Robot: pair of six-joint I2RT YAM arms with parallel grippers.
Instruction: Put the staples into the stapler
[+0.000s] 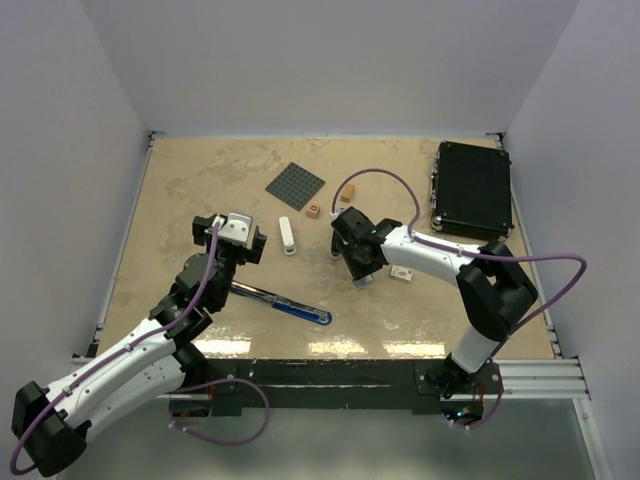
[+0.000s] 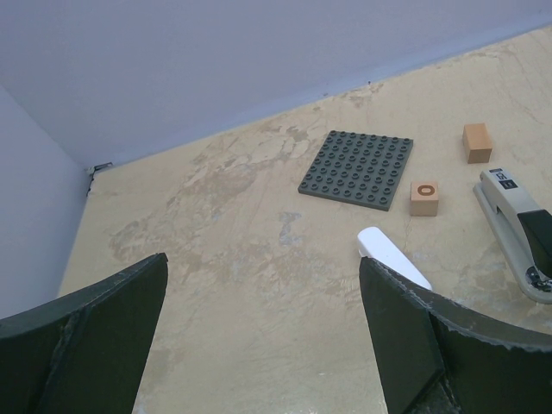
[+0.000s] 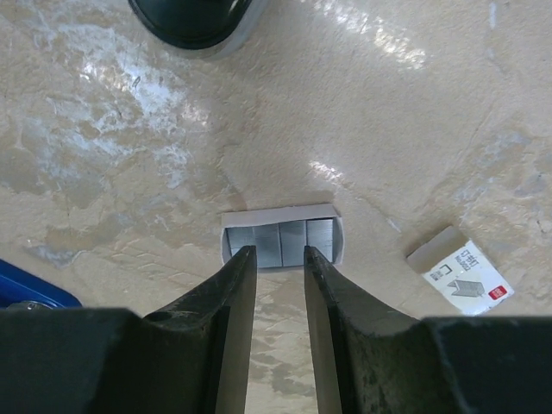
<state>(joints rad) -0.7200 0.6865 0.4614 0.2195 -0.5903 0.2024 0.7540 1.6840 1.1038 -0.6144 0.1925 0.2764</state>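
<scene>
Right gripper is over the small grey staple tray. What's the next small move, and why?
Probably lower the right gripper straight down and close on a staple strip in the small grey tray: its narrowly parted jaws hover over the strips, nothing held yet.

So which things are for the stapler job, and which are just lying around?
For the job: grey stapler, tray of staples, staple box.
Just lying about: studded grey plate, plain orange block, marked block, black case, blue tool, white piece.

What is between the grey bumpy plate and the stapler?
A small tan block marked O, between the grey bumpy plate and the stapler; the left wrist view shows it.
</scene>
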